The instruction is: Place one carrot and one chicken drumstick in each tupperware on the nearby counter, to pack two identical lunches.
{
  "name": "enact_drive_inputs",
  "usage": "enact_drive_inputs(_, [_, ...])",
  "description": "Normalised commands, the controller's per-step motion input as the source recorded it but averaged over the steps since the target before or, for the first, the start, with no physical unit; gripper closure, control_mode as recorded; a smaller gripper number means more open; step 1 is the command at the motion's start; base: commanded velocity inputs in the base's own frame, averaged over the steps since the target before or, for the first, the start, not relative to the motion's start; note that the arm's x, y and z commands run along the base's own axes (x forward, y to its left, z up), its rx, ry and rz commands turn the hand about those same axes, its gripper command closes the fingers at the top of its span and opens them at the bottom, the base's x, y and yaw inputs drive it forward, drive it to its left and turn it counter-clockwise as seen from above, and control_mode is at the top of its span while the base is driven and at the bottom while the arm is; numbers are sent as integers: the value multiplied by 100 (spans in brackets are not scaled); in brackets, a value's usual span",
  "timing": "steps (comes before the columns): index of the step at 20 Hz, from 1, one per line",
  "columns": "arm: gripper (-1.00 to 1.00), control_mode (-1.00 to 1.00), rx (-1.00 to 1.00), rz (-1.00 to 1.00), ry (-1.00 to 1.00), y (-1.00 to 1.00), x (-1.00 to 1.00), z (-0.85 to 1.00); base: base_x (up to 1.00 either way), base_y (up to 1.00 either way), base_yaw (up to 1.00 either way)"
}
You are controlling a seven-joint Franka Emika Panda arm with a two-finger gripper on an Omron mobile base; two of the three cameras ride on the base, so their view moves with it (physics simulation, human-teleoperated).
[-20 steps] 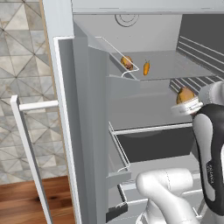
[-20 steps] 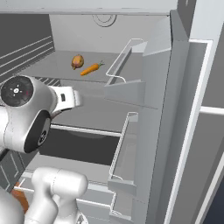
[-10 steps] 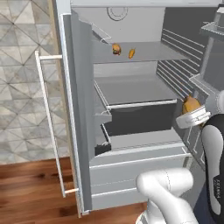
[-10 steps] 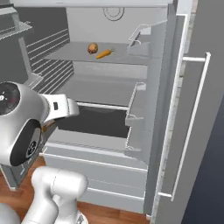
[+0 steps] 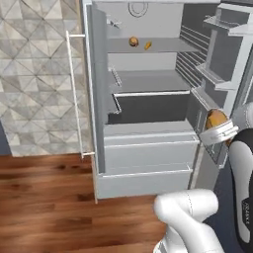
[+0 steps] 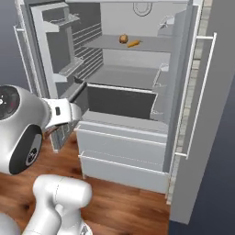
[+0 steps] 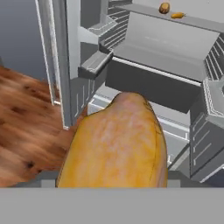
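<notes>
Right in front of the hand camera sits a chicken drumstick (image 7: 116,144), golden-brown and plump, with the hand closed wide around its thick meaty end. From the left base view you can spot the drumstick (image 5: 216,118) tucked in at the hand (image 5: 218,132), out in front of the open fridge (image 5: 148,163) and clear of its shelves. Up on the top shelf (image 6: 137,45) there are two things left: a carrot (image 6: 133,44) and a rounder brown item (image 6: 123,39) just beside it, likely another drumstick, though it is too small to be sure.

How will this one handle? My read: fairly light, but rounded and glossy-skinned, so it could roll or slip between the fingers if the arm swings hard. The fat end looks the safer place to hold, as it gives the fingers a broad surface, while the narrow bone end would pivot. It reads as firm rather than squashy, so a steady squeeze should do. Neither tupperware nor the counter is visible from here, so the carry is a judgement call.
</notes>
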Motion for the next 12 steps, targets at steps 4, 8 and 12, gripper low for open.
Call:
enact_drive_inputs(4, [100,100,0,0,0,0,0,0,-100,11,38])
enact_drive_inputs(8, [100,100,0,0,0,0,0,0,-100,10,50])
enact_drive_inputs(12, [100,100,0,0,0,0,0,0,-100,8,55])
